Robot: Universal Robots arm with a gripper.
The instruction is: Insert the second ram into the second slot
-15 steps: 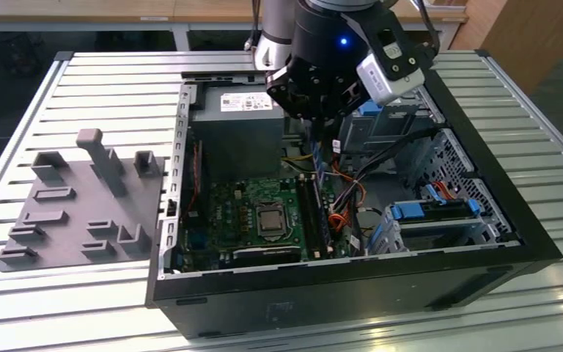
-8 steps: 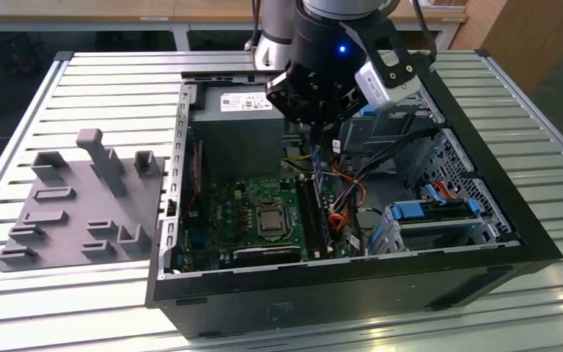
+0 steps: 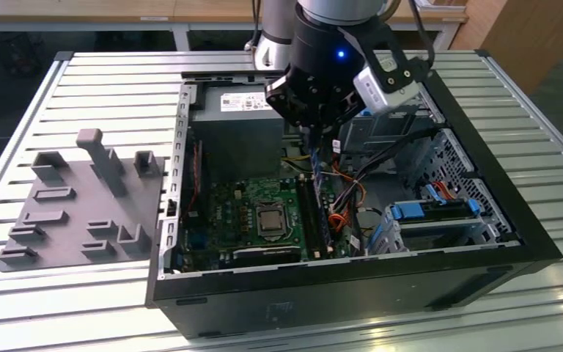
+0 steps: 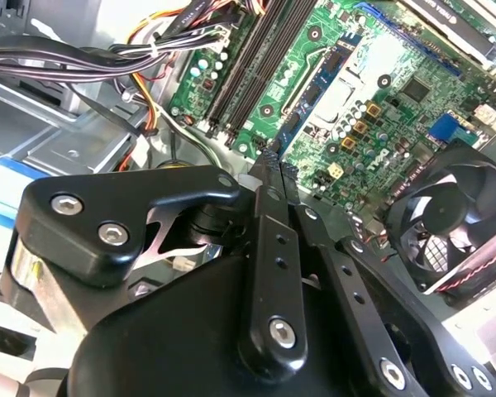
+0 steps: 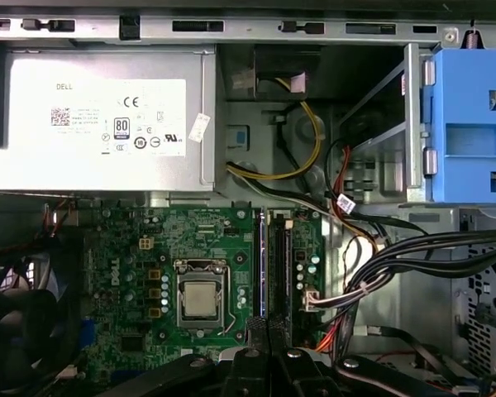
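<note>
An open black computer case [image 3: 360, 293] lies on the slatted metal table [image 3: 86, 81], toward its edge on the exterior view's right. A grey plastic fixture plate with upright pegs [image 3: 76, 213] lies near the opposite edge.

Inside the case, at the near corner, sit chunky blue plastic drive-bay clips [image 3: 438, 209]. Beside them lies the green motherboard [image 3: 232, 213] with its square metal processor socket [image 5: 200, 299].

The second ram, a thin flat blue circuit-board stick [image 5: 263, 265], is held by the gripper above the slot row, on the side of the socket. It is not yet seated. The long black slot [image 5: 281, 265] lies just below it.

The black gripper [image 3: 315, 158] [image 4: 269, 161] [image 5: 267, 329] hangs above the far end of these slots. Its jaws are drawn close together, with the end of the blue stick between them.

A bundle of black cables [image 5: 413, 256] passes near the slots on the drive-bay side. A black fan [image 4: 455, 215] stands on the side of the socket away from the slots. Against the far wall sits the grey metal power supply [image 5: 99, 116].
</note>
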